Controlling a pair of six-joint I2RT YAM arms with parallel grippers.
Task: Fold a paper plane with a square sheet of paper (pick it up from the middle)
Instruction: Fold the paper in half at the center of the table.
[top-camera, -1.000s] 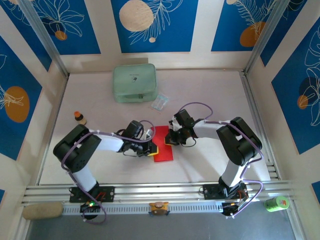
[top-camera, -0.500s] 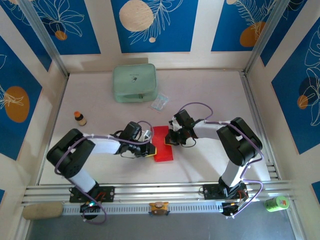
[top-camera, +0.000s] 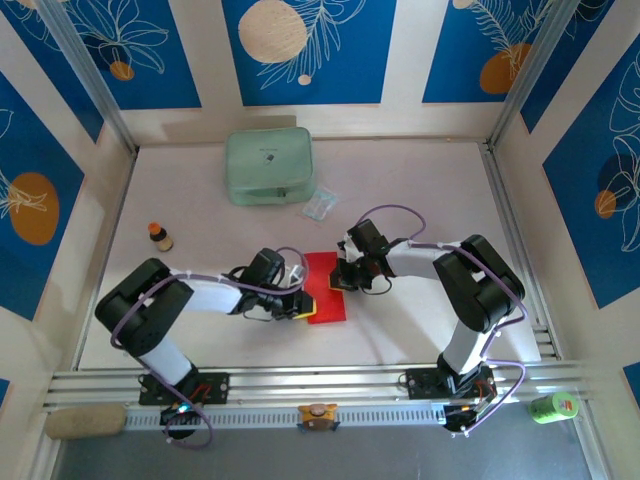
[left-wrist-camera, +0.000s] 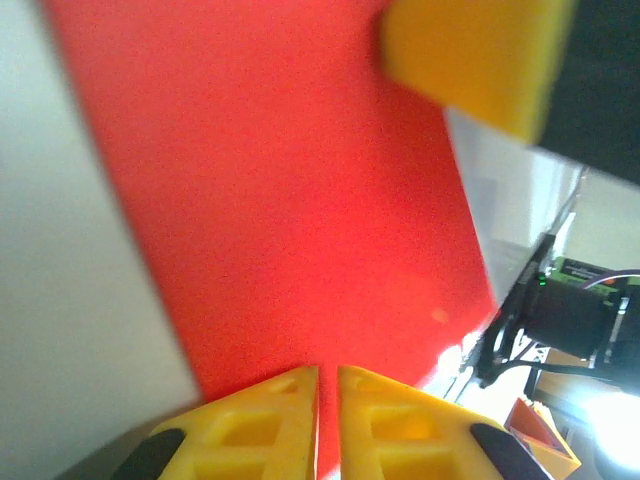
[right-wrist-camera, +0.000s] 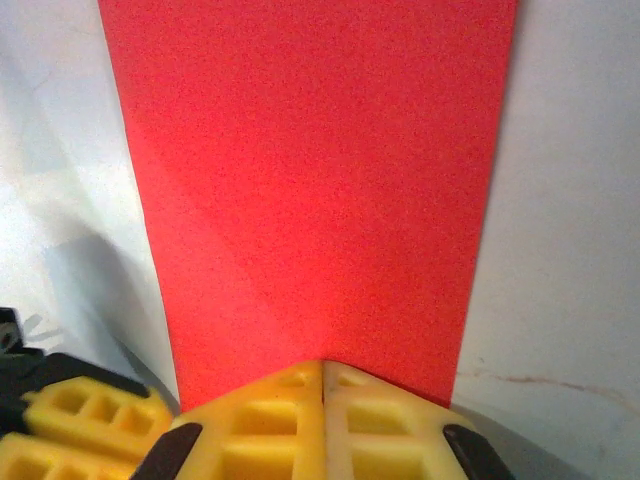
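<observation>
Now: sheet (top-camera: 326, 292) lies flat on the table (top-camera: 430, 190), a narrow red rectangle between the two sets of jaws, so likely already halved. Left jaws are slightly open, tips at the sheet's left edge. Right jaws are fully closed, tips on the opposite edge. Pinching or only pressing: cannot tell. Step, I judge: setting the centre crease. Next calls for one side pinning while the other lifts a corner inward.

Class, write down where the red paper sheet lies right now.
In the top view the red sheet lies mid-table between the left gripper and right gripper, in front of the green pouch.
</observation>
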